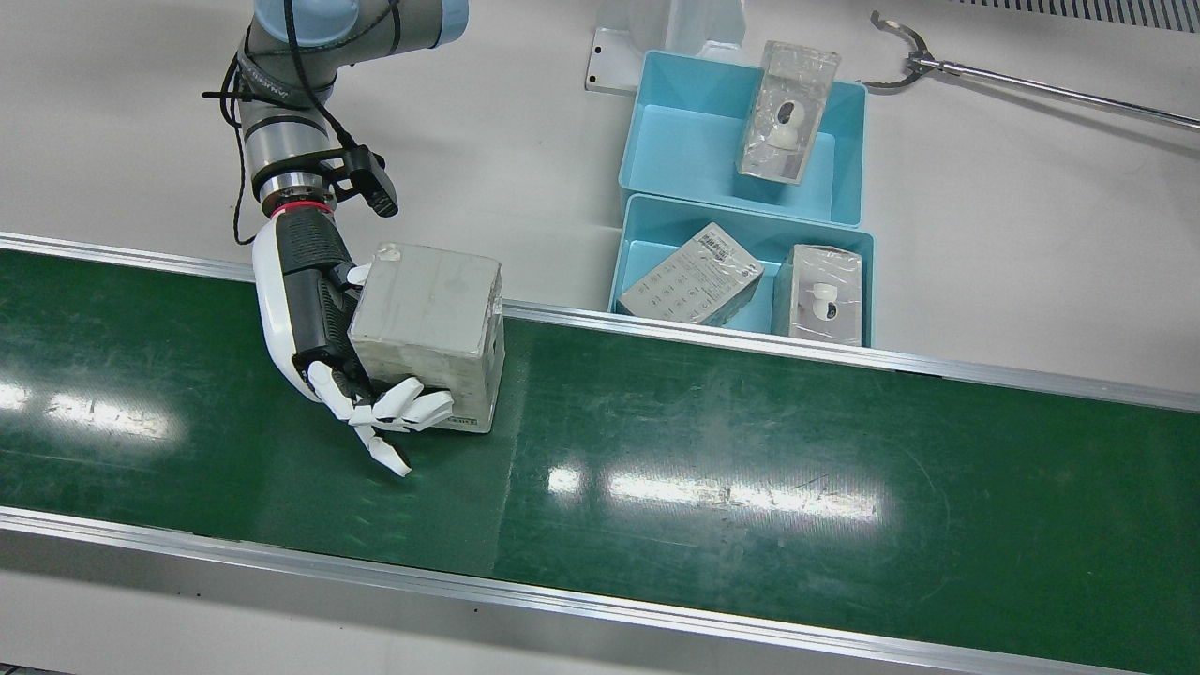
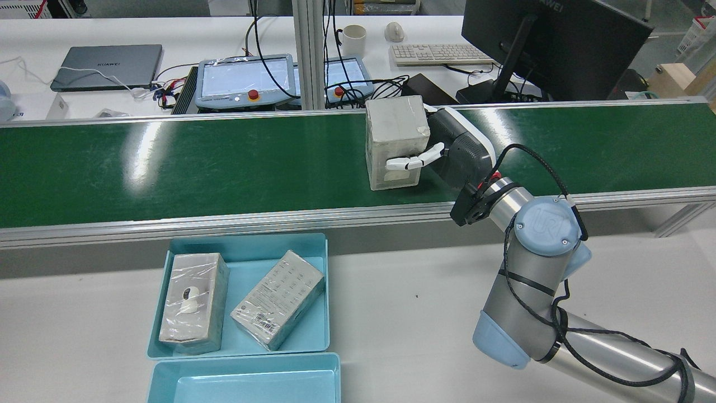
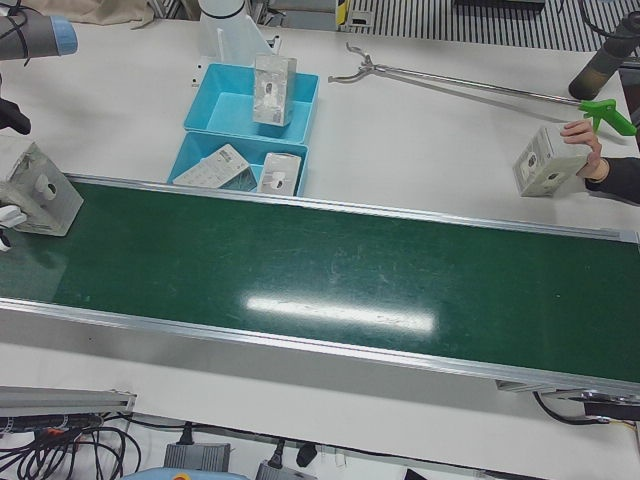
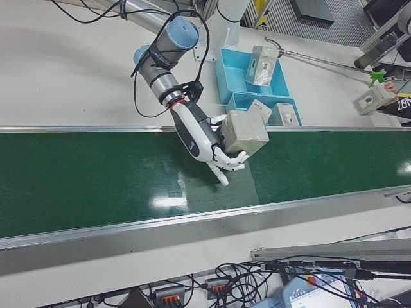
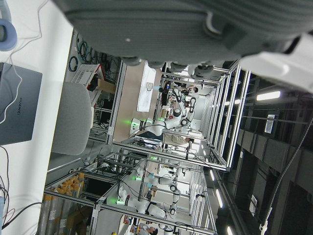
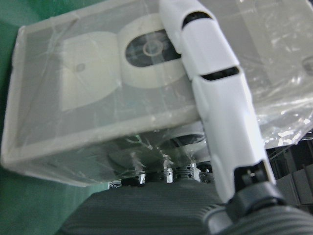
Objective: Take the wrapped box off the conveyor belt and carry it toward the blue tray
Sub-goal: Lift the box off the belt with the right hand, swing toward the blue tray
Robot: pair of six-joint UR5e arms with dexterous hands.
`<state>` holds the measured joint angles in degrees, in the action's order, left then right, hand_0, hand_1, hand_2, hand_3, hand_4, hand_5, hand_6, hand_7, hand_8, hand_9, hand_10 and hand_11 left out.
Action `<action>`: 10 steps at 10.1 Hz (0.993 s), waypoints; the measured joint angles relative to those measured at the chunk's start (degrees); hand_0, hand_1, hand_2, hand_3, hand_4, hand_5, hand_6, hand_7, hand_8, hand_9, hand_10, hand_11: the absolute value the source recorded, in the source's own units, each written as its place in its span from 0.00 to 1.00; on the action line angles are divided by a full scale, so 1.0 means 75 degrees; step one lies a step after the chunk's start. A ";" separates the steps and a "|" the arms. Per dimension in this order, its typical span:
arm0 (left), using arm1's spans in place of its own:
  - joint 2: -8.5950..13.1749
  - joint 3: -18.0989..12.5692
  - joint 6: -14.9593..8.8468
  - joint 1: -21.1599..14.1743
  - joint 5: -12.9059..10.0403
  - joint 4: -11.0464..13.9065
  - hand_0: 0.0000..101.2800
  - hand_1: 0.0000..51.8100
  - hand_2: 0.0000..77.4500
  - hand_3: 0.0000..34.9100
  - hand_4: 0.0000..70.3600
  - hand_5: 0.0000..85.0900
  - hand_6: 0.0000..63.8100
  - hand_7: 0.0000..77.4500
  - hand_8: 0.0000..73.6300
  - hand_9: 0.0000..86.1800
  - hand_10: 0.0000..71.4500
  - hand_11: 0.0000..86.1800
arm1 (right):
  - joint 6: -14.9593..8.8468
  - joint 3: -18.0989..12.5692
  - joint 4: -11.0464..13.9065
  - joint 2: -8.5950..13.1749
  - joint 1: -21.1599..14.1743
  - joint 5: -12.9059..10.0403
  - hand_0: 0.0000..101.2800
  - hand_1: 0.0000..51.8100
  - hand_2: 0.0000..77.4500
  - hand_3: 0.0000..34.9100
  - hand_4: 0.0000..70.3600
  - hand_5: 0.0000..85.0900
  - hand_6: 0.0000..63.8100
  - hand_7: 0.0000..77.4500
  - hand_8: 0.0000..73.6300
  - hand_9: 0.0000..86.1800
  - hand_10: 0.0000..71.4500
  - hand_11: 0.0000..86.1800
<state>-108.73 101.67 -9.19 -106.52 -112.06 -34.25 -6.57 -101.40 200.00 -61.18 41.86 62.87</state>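
The wrapped box [image 1: 433,323], grey under clear film, sits in my right hand [image 1: 305,300] over the near-robot side of the green conveyor belt [image 1: 750,469]. The hand is shut on it, white fingers [image 1: 403,408] curled over one side and the thumb on the opposite edge. In the right-front view the box [image 4: 244,131] looks tilted and slightly above the belt. The right hand view shows a finger [image 6: 215,88] lying across the box [image 6: 88,88]. Two blue trays [image 1: 656,141] [image 1: 647,246] stand beside the belt, to the box's right in the front view. My left hand [image 5: 186,24] shows only as a dark edge.
The blue trays hold wrapped boxes [image 1: 694,277] [image 1: 825,292] [image 1: 787,112]. A long metal grabber [image 1: 937,66] lies on the white table beyond the trays. At the far end a person's hand [image 3: 585,150] holds another box [image 3: 545,160]. Aluminium rails [image 1: 712,333] edge the belt.
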 joint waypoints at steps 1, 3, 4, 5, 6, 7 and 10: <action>0.0000 0.0000 0.0000 0.0000 0.0000 0.0000 0.00 0.00 0.01 0.00 0.00 0.01 0.01 0.01 0.01 0.01 0.01 0.01 | -0.0007 -0.0051 0.0196 0.0115 0.0096 0.0078 0.55 0.37 0.32 0.00 0.23 0.63 0.44 0.41 0.46 0.39 0.01 0.28; 0.0000 0.0000 0.0000 0.0000 0.0000 0.0000 0.00 0.00 0.01 0.00 0.00 0.01 0.01 0.01 0.01 0.00 0.00 0.01 | -0.0017 -0.0327 0.0490 0.0419 0.0212 0.0329 0.55 0.25 0.34 0.00 0.31 0.73 0.54 0.47 0.55 0.45 0.14 0.49; 0.0000 0.0000 0.0000 0.0000 0.0000 0.0000 0.00 0.00 0.01 0.00 0.00 0.01 0.01 0.01 0.01 0.00 0.01 0.01 | -0.0032 -0.0416 0.0555 0.0637 0.0196 0.0505 0.53 0.25 0.34 0.01 0.36 0.83 0.61 0.53 0.63 0.51 0.36 0.63; 0.0000 0.0000 0.0000 0.0000 0.0000 0.0000 0.00 0.00 0.01 0.00 0.00 0.01 0.01 0.01 0.01 0.01 0.01 0.01 | -0.0054 -0.0462 0.0601 0.0909 0.0068 0.0658 0.53 0.25 0.34 0.01 0.36 0.83 0.61 0.53 0.63 0.51 0.36 0.63; 0.0000 0.0000 0.0000 0.0000 0.0000 0.0000 0.00 0.00 0.01 0.00 0.00 0.01 0.01 0.01 0.01 0.01 0.01 0.01 | -0.0107 -0.0475 0.0630 0.1193 -0.0166 0.0746 0.53 0.25 0.34 0.00 0.42 0.82 0.65 0.56 0.67 0.53 0.41 0.67; 0.0000 0.0000 0.0000 0.0000 0.0000 0.0000 0.00 0.00 0.01 0.00 0.00 0.01 0.01 0.01 0.01 0.00 0.01 0.01 | -0.0203 -0.0474 0.0647 0.1452 -0.0416 0.0789 0.53 0.25 0.34 0.01 0.50 0.81 0.68 0.62 0.71 0.57 0.45 0.70; 0.0000 0.0000 0.0000 0.0000 0.0000 0.0000 0.00 0.00 0.01 0.00 0.00 0.01 0.01 0.01 0.01 0.00 0.00 0.01 | -0.0391 -0.0166 0.0660 0.2168 -0.1021 0.1027 0.52 0.25 0.34 0.00 0.59 0.81 0.69 0.77 0.73 0.66 0.52 0.81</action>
<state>-108.73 101.67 -9.18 -106.52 -112.06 -34.25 -9.50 -102.64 204.95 -44.92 34.20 70.58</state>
